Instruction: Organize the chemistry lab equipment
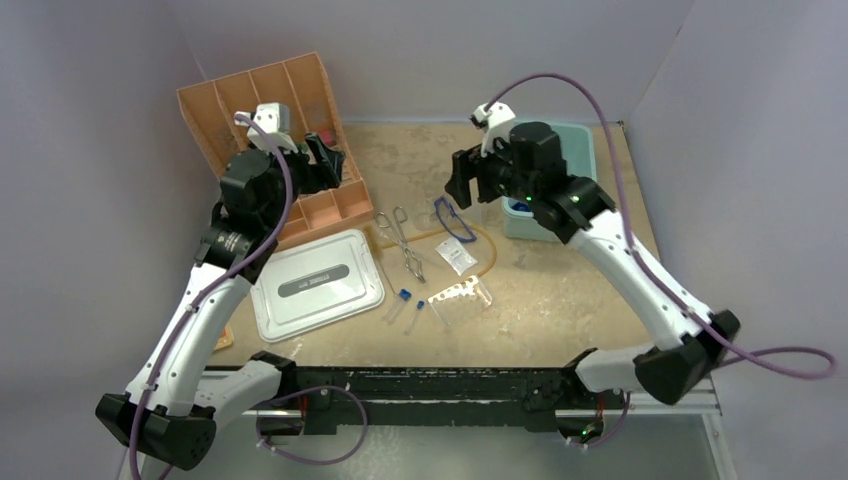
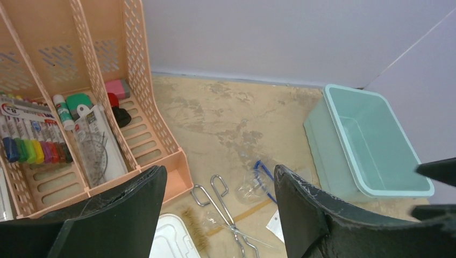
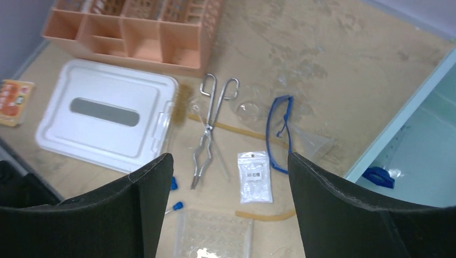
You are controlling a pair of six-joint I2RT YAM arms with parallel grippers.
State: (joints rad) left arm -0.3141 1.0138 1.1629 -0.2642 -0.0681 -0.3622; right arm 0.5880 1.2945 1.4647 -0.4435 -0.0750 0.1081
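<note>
The lab equipment lies loose in the middle of the table: metal forceps (image 1: 401,240) (image 3: 207,128) (image 2: 228,208), blue-framed goggles (image 1: 449,219) (image 3: 279,132) (image 2: 263,173), a small packet (image 1: 456,255) (image 3: 254,176), a tan rubber tube (image 1: 486,257) (image 3: 266,215), a clear holed rack (image 1: 463,293) (image 3: 214,234) and two blue-capped test tubes (image 1: 402,301) (image 3: 176,206). A blue-based piece (image 3: 378,176) lies inside the teal bin (image 1: 572,150). My left gripper (image 1: 328,163) (image 2: 219,172) hangs open and empty by the orange organizer (image 1: 268,108). My right gripper (image 1: 461,184) (image 3: 230,158) is open and empty, high above the packet.
The grey lid (image 1: 318,283) (image 3: 102,121) lies flat left of the forceps, a bristle brush (image 3: 183,103) along its edge. The organizer (image 2: 80,107) holds markers and stationery. The teal bin (image 2: 371,145) stands at the back right. A small orange box (image 3: 11,99) sits at the table's left edge.
</note>
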